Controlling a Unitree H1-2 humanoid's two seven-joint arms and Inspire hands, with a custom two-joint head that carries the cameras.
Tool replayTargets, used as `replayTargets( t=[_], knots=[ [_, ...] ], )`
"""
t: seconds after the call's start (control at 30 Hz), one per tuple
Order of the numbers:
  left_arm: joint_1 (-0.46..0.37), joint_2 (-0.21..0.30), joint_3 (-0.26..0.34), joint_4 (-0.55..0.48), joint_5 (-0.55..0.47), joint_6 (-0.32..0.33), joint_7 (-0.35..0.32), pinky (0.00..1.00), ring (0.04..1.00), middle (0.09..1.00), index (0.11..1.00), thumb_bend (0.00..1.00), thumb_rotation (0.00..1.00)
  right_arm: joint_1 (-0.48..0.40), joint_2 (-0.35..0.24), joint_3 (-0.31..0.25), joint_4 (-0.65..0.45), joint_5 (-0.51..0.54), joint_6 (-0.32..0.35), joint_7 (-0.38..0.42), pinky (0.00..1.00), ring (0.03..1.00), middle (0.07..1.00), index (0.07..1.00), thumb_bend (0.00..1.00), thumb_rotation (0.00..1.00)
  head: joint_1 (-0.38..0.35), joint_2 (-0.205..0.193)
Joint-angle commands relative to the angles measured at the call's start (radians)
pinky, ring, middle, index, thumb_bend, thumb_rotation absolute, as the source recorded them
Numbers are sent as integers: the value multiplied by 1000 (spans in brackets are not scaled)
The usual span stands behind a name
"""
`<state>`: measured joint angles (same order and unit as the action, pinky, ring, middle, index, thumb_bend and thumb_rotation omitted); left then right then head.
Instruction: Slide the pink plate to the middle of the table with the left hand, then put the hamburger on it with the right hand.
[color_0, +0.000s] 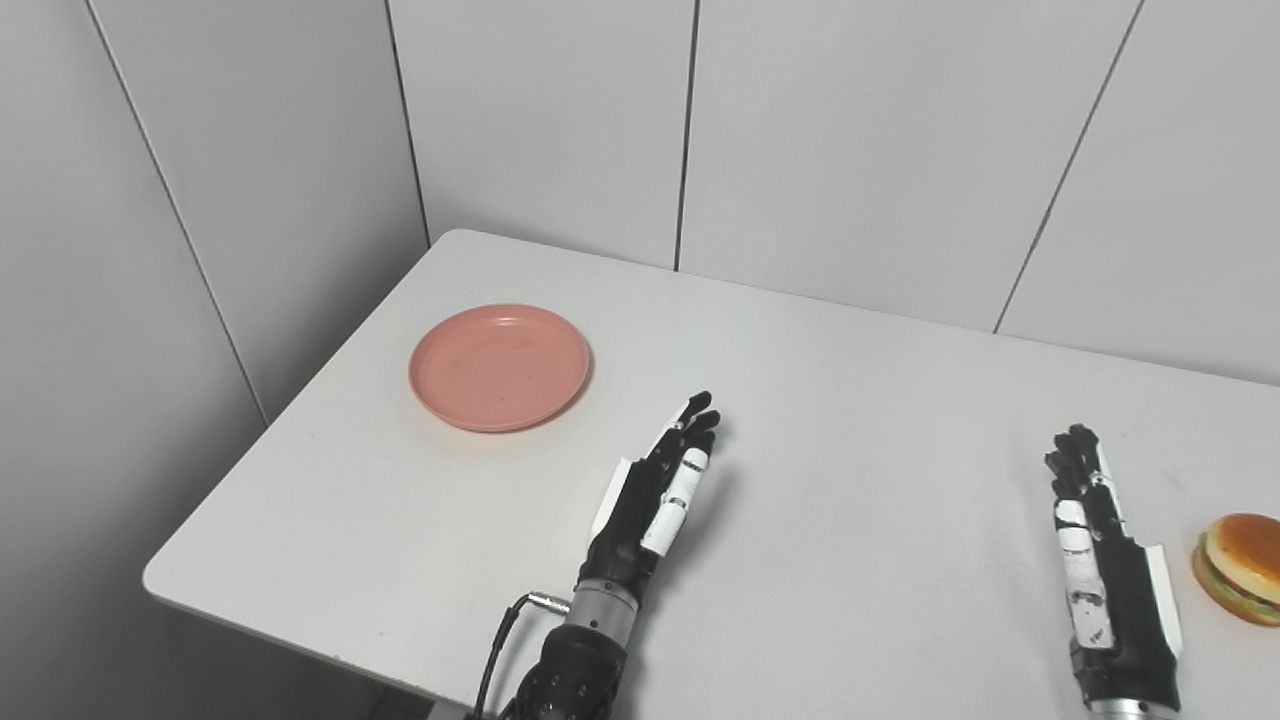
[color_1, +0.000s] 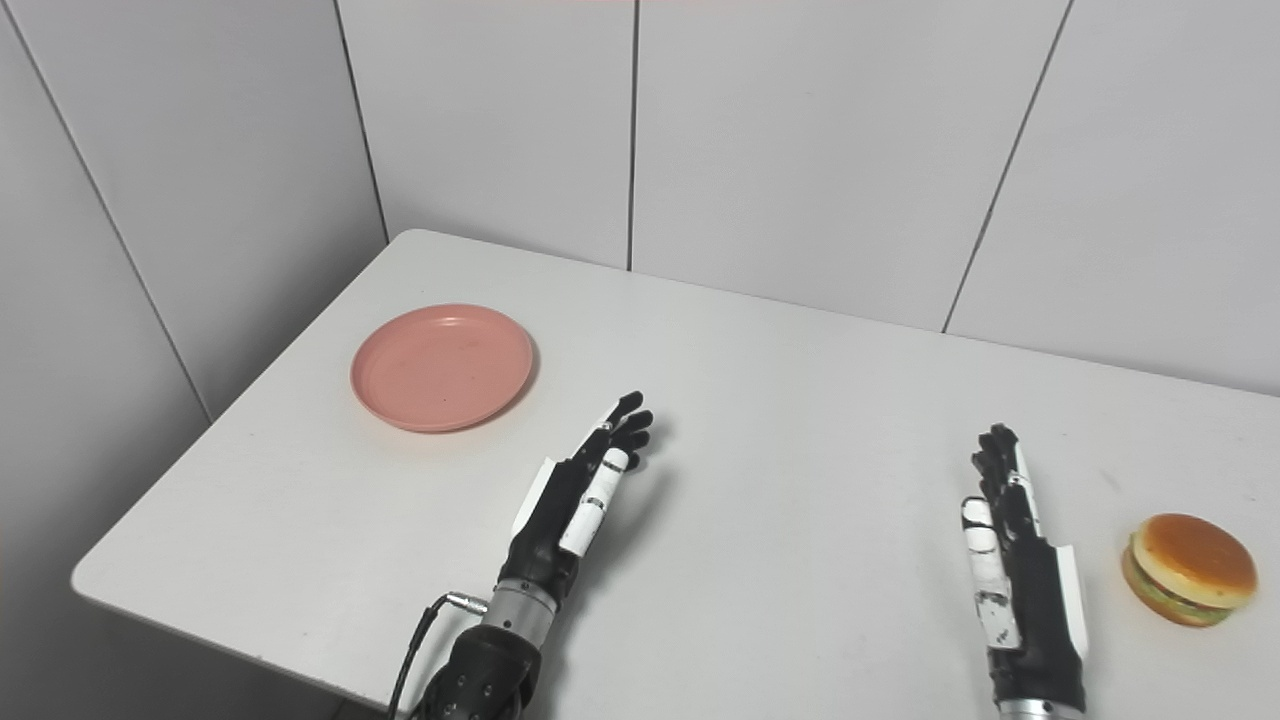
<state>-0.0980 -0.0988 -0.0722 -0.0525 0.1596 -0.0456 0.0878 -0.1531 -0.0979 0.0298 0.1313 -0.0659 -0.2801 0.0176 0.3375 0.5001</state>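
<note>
The pink plate (color_0: 499, 367) sits empty near the table's (color_0: 850, 420) far left corner, flat on the white top. The left hand (color_0: 655, 490) lies over the table just right of and nearer than the plate — apart from it, fingers (color_0: 690, 420) stretched straight and held side by side, holding nothing. The right hand (color_1: 1010, 545) rests over the right part of the table, fingers likewise extended and close together, empty. The hamburger (color_1: 1188, 568) stands on the table just to the right of that hand — near it, not touching — well apart from the plate.
</note>
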Motion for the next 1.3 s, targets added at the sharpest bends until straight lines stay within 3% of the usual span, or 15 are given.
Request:
replayTargets(
  t=[0.0,0.4,0.63,0.73,0.93,1.27],
  knots=[
    [-65,10,13,-51,-5,12,-2,889,899,906,897,402,961,64,8,4,37,-5,11,-1,977,957,966,975,245,1000,3,2],
    [-210,56,84,-120,-43,67,2,866,876,896,887,449,995,63,9,0,39,-6,8,0,975,951,960,973,246,1000,9,4],
    [-279,104,150,-137,-100,69,-2,895,896,913,904,411,992,67,12,2,32,-7,14,-1,979,951,957,970,255,1000,7,4],
    [-308,137,197,-117,-127,77,8,897,893,906,894,436,973,69,13,4,26,-13,20,-2,986,955,961,972,252,1000,-3,4],
    [-362,197,291,-63,-176,97,31,897,900,905,893,394,1000,74,20,1,12,-24,38,-10,975,944,949,957,249,1000,-1,5],
    [-435,303,377,5,-236,140,30,867,854,872,865,374,1000,74,17,0,18,-22,21,-4,975,950,956,963,246,1000,5,1]
  ],
)
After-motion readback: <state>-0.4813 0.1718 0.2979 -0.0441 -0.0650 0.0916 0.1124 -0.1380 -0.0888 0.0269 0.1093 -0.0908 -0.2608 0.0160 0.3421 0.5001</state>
